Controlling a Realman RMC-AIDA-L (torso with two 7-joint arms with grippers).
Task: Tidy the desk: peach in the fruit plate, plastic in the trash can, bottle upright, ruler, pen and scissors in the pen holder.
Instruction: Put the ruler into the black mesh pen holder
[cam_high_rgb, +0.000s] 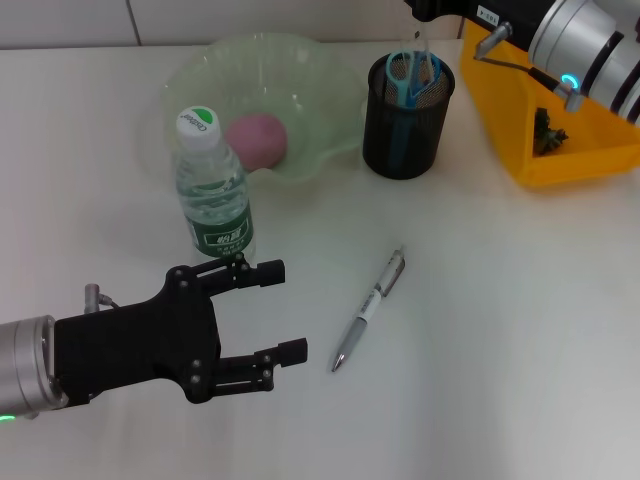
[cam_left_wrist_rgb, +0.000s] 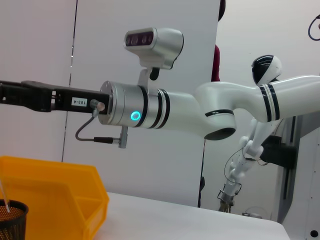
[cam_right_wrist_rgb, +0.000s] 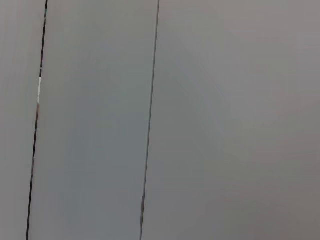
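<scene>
A clear bottle (cam_high_rgb: 213, 190) with a white cap stands upright in front of the pale green fruit plate (cam_high_rgb: 320, 90), which holds the pink peach (cam_high_rgb: 257, 140). The black mesh pen holder (cam_high_rgb: 405, 125) contains blue-handled scissors (cam_high_rgb: 405, 75) and a clear ruler (cam_high_rgb: 424, 50). On the table lies a silver pen (cam_high_rgb: 370, 308), its tip toward me. My left gripper (cam_high_rgb: 280, 312) hovers open just left of the pen, below the bottle. My right gripper (cam_high_rgb: 432, 10) sits at the top edge above the pen holder. A dark crumpled piece of plastic (cam_high_rgb: 548, 130) lies in the orange trash can (cam_high_rgb: 520, 120).
The right arm (cam_left_wrist_rgb: 150, 107) stretches over the orange trash can (cam_left_wrist_rgb: 60, 190), with the pen holder (cam_left_wrist_rgb: 10, 222) below its gripper end. White table surface spreads to the right of the pen. The right wrist view shows only a plain wall.
</scene>
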